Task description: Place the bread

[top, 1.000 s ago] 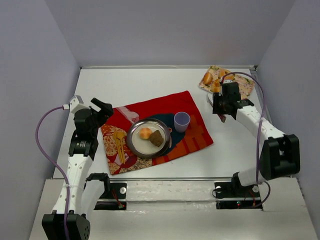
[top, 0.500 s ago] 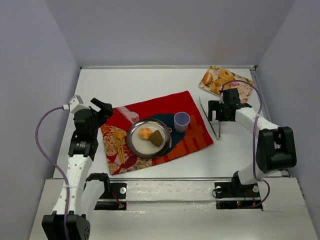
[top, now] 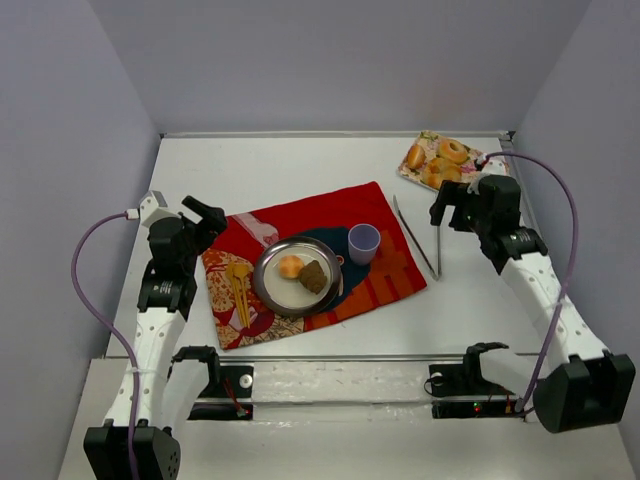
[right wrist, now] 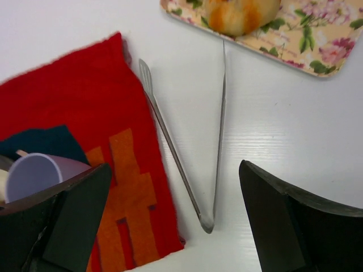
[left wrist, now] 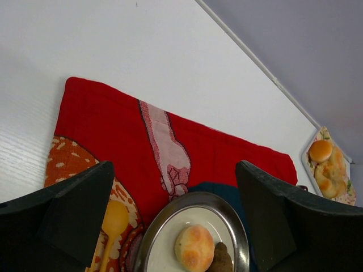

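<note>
A round bread roll [top: 290, 266] and a dark bread piece [top: 314, 276] lie on the metal plate [top: 260, 283] on the red mat. The left wrist view looks down on the roll [left wrist: 194, 247]. More bread [top: 452, 151] sits on the flowered tray [top: 430, 140] at the back right. Metal tongs [top: 420, 238] lie spread on the table beside the mat, also seen in the right wrist view as tongs [right wrist: 176, 153]. My right gripper [top: 452, 208] hovers open above them, empty. My left gripper [top: 200, 220] is open and empty at the mat's left end.
A purple cup [top: 363, 242] stands on the red mat [top: 385, 275] right of the plate. A yellow spoon [top: 240, 290] lies on the mat's left part. Grey walls close in the table on three sides.
The right gripper opened and released the tongs, which now lie on the table. The right arm then drew back to the right. The left arm has stayed still.
</note>
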Controlling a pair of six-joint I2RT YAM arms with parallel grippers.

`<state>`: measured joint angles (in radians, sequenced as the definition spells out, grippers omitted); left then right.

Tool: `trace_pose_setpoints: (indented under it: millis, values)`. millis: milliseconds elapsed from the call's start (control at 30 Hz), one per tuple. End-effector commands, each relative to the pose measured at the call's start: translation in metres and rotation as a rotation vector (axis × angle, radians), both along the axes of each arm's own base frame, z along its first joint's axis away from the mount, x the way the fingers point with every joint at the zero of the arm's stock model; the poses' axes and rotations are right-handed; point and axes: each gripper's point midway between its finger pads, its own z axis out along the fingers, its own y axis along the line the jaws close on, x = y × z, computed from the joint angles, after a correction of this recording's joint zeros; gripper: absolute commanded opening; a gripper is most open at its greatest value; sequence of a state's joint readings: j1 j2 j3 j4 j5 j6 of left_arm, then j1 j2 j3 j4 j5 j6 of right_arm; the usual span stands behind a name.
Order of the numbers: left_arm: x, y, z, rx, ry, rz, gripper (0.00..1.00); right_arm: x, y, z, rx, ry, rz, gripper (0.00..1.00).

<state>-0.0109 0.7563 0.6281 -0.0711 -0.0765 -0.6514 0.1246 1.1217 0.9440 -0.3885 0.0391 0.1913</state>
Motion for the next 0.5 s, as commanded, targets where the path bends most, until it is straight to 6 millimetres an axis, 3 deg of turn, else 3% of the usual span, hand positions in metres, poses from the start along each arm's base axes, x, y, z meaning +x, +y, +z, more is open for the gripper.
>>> trace_pose_setpoints:
  millis: [0, 133, 333, 467]
  values:
    - [0.003, 0.002, 0.0, 0.016, -0.012, 0.0, 0.99, -0.02, -0.007, 0.031, 0.097, -0.135, -0.105, 1.0]
    - [0.003, 0.003, 0.001, 0.017, -0.014, 0.007, 0.99, -0.038, -0.024, 0.049, 0.203, -0.261, -0.261, 1.0]
    - [0.002, 0.012, 0.002, 0.031, -0.003, 0.059, 0.99, -0.065, -0.027, 0.079, 0.246, -0.461, -0.234, 1.0]
    - [0.002, 0.017, 0.002, 0.04, 0.003, 0.085, 0.99, -0.073, -0.031, 0.084, 0.244, -0.507, -0.244, 1.0]
